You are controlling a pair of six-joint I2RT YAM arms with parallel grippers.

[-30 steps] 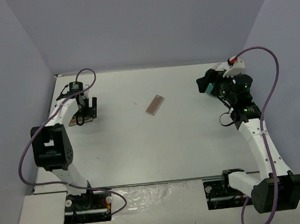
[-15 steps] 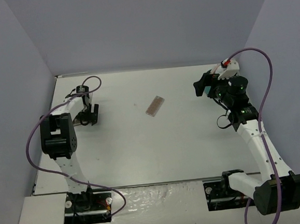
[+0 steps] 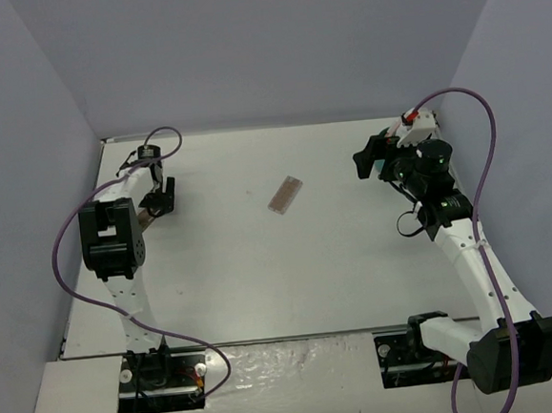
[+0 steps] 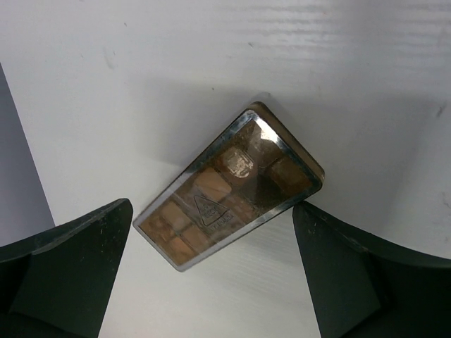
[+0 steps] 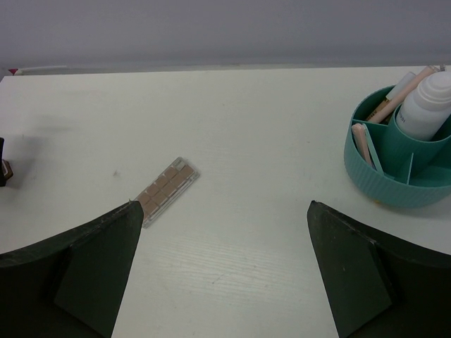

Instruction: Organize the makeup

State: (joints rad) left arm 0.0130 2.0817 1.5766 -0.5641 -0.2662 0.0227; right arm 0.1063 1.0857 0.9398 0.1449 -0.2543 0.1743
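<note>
One palette [image 4: 229, 193] lies between wide-spread jaws of left gripper [image 4: 211, 218]; second palette [image 5: 166, 191] ahead of wide-open right gripper [image 5: 222, 211].

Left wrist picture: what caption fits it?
Open left gripper over a brown palette on the white table.

tub [image 5: 392, 182] clipped at right, bottle [image 5: 428, 109] likewise

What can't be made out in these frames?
- Teal round compartmented plastic tub: in the right wrist view, its right side is cut by the frame edge. In the top view, it is mostly hidden behind the right gripper.
- Small white bottle: right side cut off in the right wrist view.
- Brown-pink rectangular palette: in the top view, mostly hidden under the left gripper. In the left wrist view, the lid print is too small to read and finger contact is unclear.
</note>
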